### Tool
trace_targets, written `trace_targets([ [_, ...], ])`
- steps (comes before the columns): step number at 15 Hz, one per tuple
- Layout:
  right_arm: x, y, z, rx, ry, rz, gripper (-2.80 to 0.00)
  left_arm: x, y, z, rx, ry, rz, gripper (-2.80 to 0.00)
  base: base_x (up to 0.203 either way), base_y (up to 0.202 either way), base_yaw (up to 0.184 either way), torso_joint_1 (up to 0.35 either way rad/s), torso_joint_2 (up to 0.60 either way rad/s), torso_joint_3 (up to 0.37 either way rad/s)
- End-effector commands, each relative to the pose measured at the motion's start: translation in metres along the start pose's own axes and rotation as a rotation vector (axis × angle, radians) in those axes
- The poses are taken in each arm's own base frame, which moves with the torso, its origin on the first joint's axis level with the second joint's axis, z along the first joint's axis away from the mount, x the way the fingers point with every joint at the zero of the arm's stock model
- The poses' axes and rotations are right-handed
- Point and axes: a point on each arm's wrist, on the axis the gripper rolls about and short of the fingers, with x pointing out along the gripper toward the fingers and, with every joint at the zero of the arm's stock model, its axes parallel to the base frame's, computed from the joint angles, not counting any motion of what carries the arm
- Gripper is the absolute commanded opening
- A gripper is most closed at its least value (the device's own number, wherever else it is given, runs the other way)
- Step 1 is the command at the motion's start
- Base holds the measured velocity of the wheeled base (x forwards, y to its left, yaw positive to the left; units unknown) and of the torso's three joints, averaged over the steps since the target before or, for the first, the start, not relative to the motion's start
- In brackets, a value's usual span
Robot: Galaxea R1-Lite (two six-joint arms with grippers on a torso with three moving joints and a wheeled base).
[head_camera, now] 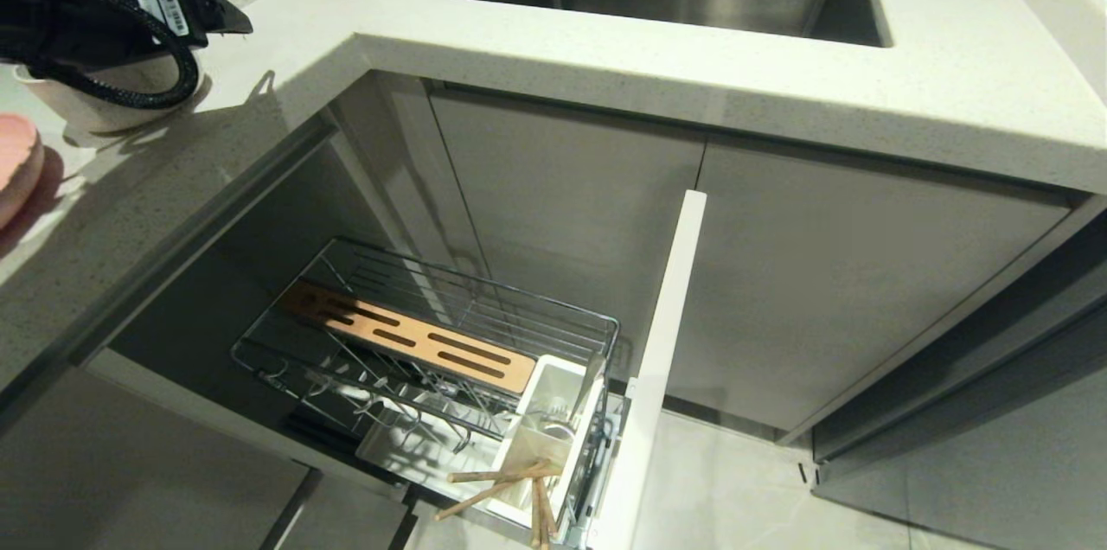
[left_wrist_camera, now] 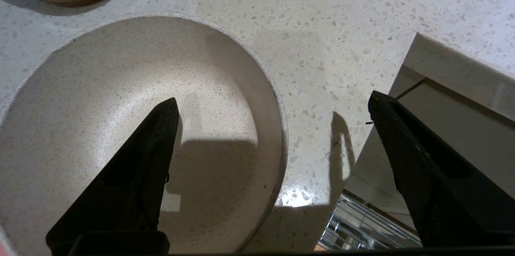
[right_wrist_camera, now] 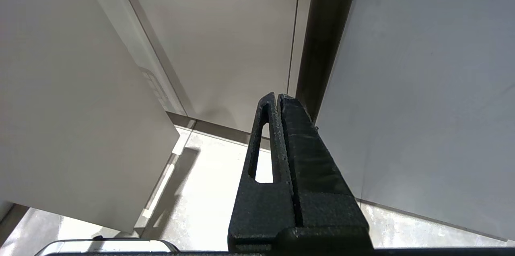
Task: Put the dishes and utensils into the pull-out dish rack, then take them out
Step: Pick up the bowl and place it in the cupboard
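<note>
Unloading phase, by the look of it, and partly done. Round off-white speckled bowl upright on the pale speckled stone counter, at the far left of the head view. Left gripper just above it with jaws spread wide, one finger over the bowl's hollow, the other beyond its rim toward the counter edge; nothing grasped. Edge of a wide pink oval plate also on the counter, just beside the bowl (only a sliver visible).

Down below, the chrome wire pull-out dish rack drawn out on its white cabinet front, dish slots bare. Inside the white plastic utensil holder: light wooden chopsticks leaning out over the rim, plus a glint of silver, probably the slim metal fork, though too small to confirm.

Right gripper clamped shut on nothing, parked low by the cabinet doors.

Left to do, judging from this: lifting out the chopsticks and fork.
</note>
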Motion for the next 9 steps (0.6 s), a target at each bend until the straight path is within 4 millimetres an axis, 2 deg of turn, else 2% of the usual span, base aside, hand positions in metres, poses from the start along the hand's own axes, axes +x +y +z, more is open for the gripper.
trace_targets([
  [1, 0.0016, -0.0001, -0.0073, 0.000, 0.026, 0.001, -2.80, 0.0063, -0.0015, -0.0024, 0.004, 0.012, 0.007, 0.00, 0.000, 0.000, 0.000, 0.000, 0.00, 0.000],
  [4, 0.0016, -0.0002, -0.0076, 0.000, 0.027, -0.001, -2.80, 0.0071, -0.0018, -0.0031, 0.007, 0.015, 0.007, 0.00, 0.000, 0.000, 0.000, 0.000, 0.00, 0.000],
  [5, 0.0016, -0.0001, -0.0075, 0.000, 0.027, 0.000, -2.80, 0.0073, -0.0018, -0.0034, 0.008, 0.017, 0.007, -2.80, 0.000, 0.000, 0.000, 0.000, 0.00, 0.000],
  [9, 0.0016, -0.0001, -0.0074, 0.000, 0.026, 0.000, -2.80, 0.0073, -0.0018, -0.0034, 0.008, 0.017, 0.007, -2.80, 0.000, 0.000, 0.000, 0.000, 0.00, 0.000],
])
